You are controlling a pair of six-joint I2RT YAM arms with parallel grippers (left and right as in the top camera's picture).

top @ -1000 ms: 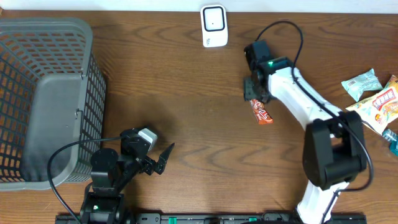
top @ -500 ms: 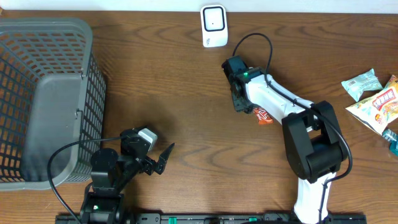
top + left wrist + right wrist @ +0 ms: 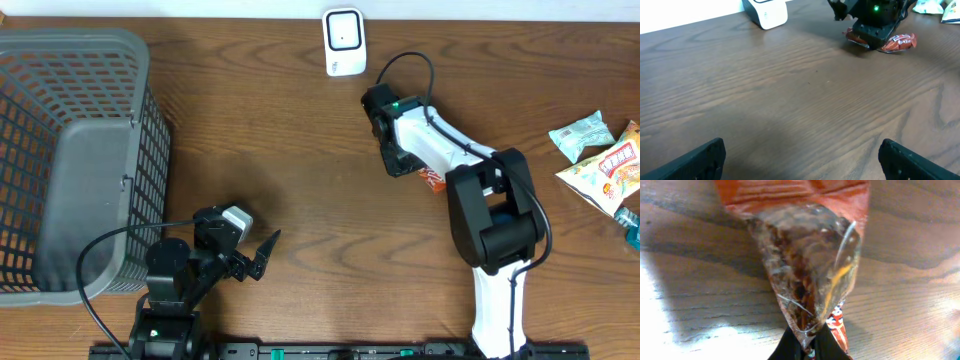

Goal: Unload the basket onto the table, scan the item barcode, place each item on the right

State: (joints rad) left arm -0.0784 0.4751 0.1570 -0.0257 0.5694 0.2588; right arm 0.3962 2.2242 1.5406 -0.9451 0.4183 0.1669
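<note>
Right gripper (image 3: 402, 160) pinches the snack packet (image 3: 432, 180) on the table (image 3: 300, 150).
Its jaws are clamped on the packet's middle, near the white scanner (image 3: 343, 40); the left gripper (image 3: 256, 258) is spread wide beside the basket (image 3: 75, 150).

The tabletop (image 3: 300, 150) is dark brown wood with a clear grain and a soft shine. The snack packet (image 3: 810, 270) is thin, glossy plastic film, partly red and partly transparent, with wrinkles. The basket (image 3: 70, 40) is grey matt plastic mesh. The scanner (image 3: 344, 40) is smooth white plastic.
</note>
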